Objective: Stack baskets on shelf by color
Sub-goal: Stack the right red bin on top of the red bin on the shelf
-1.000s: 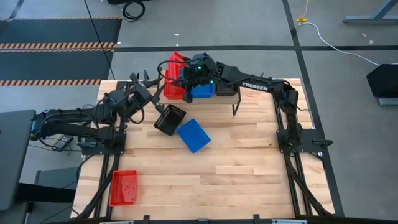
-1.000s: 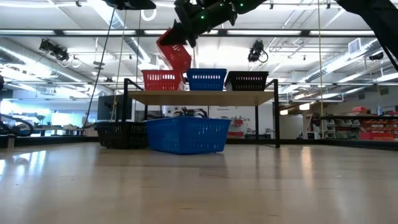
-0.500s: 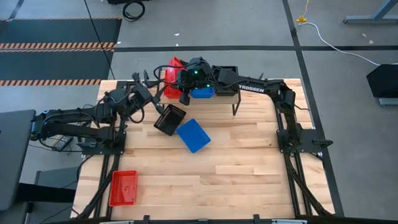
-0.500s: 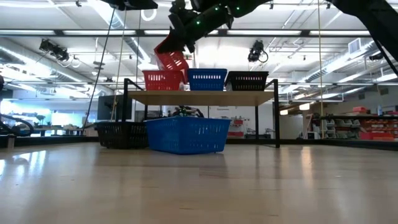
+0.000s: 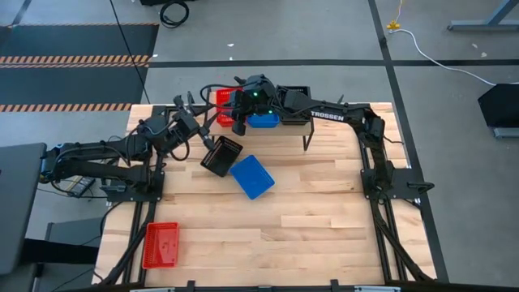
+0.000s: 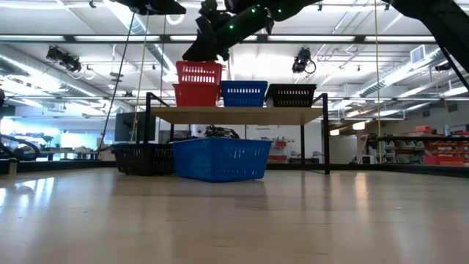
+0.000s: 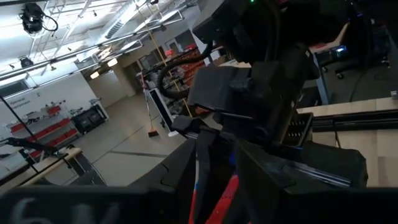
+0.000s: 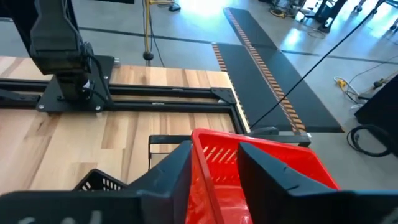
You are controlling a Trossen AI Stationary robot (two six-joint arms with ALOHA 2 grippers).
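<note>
On the shelf [image 6: 242, 115] stand two red baskets, the upper one [image 6: 199, 72] nested level in the lower one [image 6: 196, 96], then a blue basket [image 6: 243, 93] and a black basket [image 6: 292, 94]. My right gripper [image 5: 238, 109] hangs open just above the upper red basket [image 8: 214, 155], its fingers either side of the basket's near wall. My left gripper [image 5: 185, 123] waits open above the table, left of the shelf. On the table lie a black basket [image 5: 221, 156], a blue basket [image 5: 252, 176] and a red basket [image 5: 160, 244].
The black and blue baskets on the table sit just in front of the shelf [image 6: 218, 159]. The lone red basket is at the near left corner. Bare wooden tabletop [image 5: 324, 211] spreads over the middle and right. My left wrist view is filled by the right arm close by.
My right gripper has lowered the tilted red basket onto the red one at the shelf's left end, then opened and let go. The basket has dropped level into the lower one, making a stack of two.
</note>
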